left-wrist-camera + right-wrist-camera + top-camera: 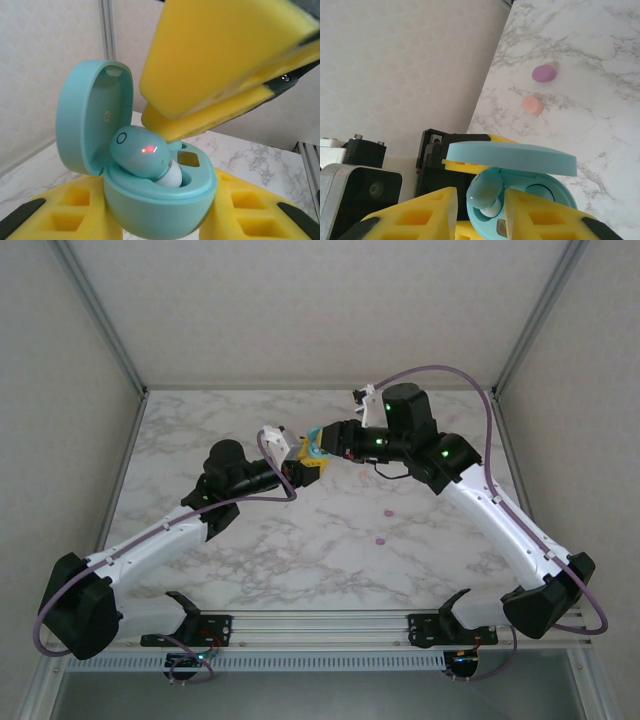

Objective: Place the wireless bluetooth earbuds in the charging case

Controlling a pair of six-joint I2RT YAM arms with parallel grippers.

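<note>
My left gripper (303,470) is shut on the round teal charging case (160,205), which it holds above the table with the lid (92,115) swung open. One teal earbud (140,152) with a white tip leans in the case's near socket, a red light glowing on it. My right gripper (480,212) hovers over the case, open. Its yellow fingers (420,215) flank the earbud (485,192), and they show as yellow wedges (225,65) above the case. The case (313,445) sits where the two grippers meet.
A magenta nub (544,73) and a peach nub (532,105) lie apart on the marble table (600,125), right of centre (379,538) (389,510). White walls and metal frame posts bound the back and sides.
</note>
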